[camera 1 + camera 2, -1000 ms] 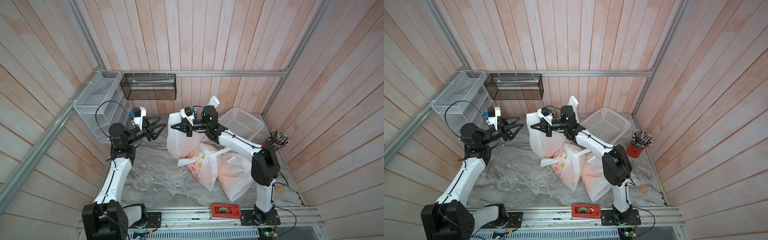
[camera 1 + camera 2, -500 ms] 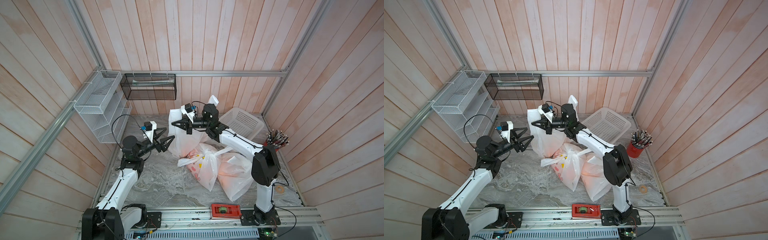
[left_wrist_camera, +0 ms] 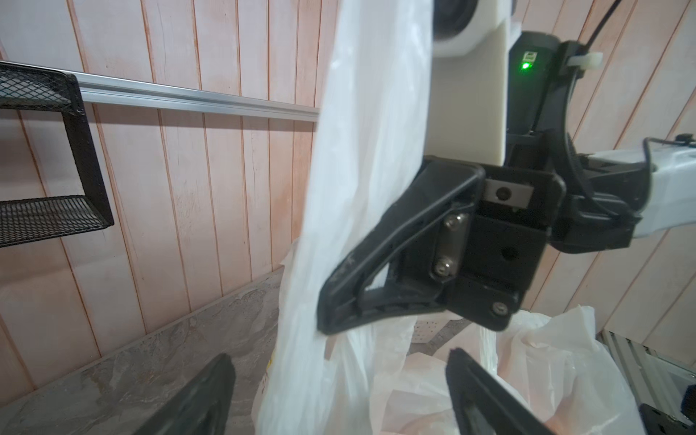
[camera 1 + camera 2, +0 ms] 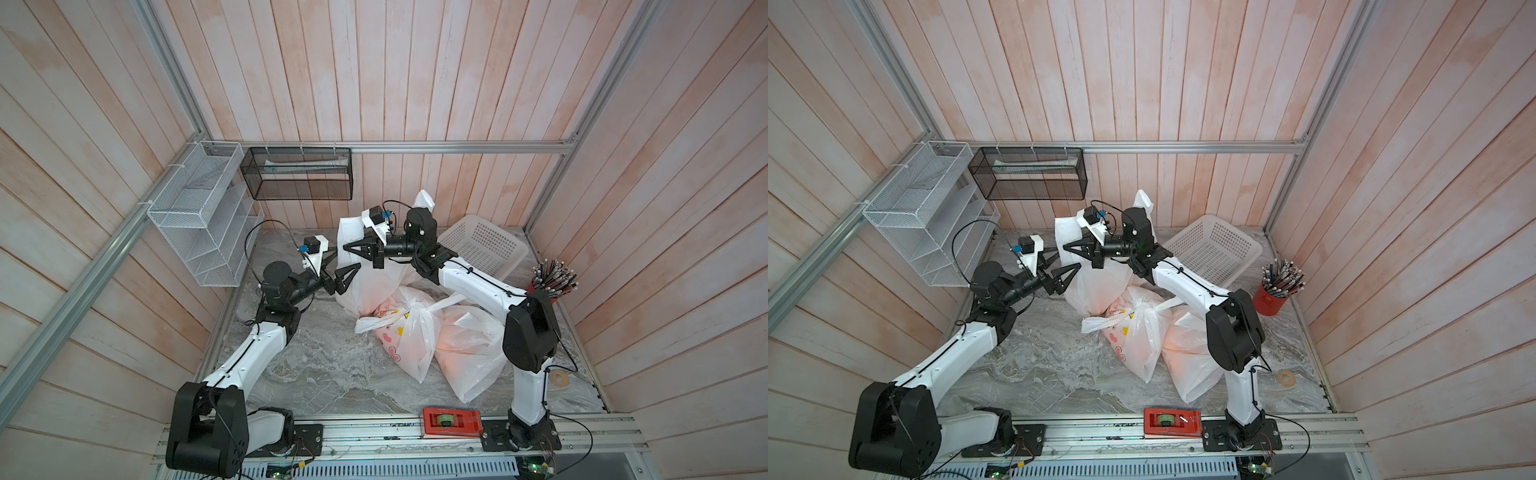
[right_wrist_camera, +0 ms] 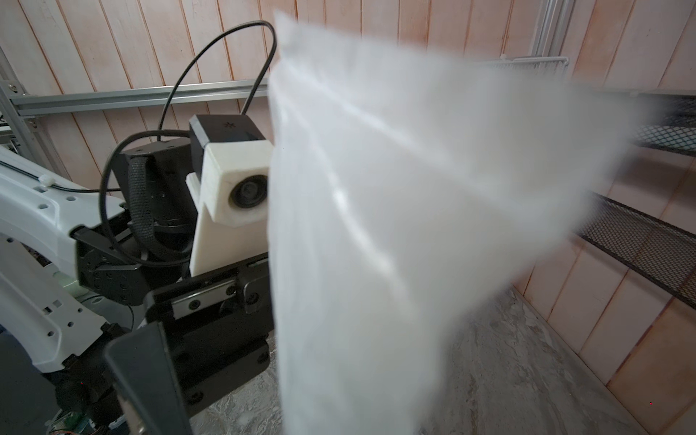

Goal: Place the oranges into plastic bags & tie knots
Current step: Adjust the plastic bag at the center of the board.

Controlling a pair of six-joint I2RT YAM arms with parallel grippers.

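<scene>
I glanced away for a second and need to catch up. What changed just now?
The left tool swung in from beside the wire shelf toward the upright bag and opened wider. Its jaws now sit either side of the raised handle, not gripping. The right tool stayed shut on that handle, and the tied bags lay unmoved.

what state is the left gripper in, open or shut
Open: the left gripper has its jaws spread wide, gripping nothing, beside the bag that the right gripper holds.

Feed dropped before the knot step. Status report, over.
Right gripper shut on the upright bag, at its handle. Left gripper open beside it, holding nothing. Two filled bags crowd its base.
</scene>
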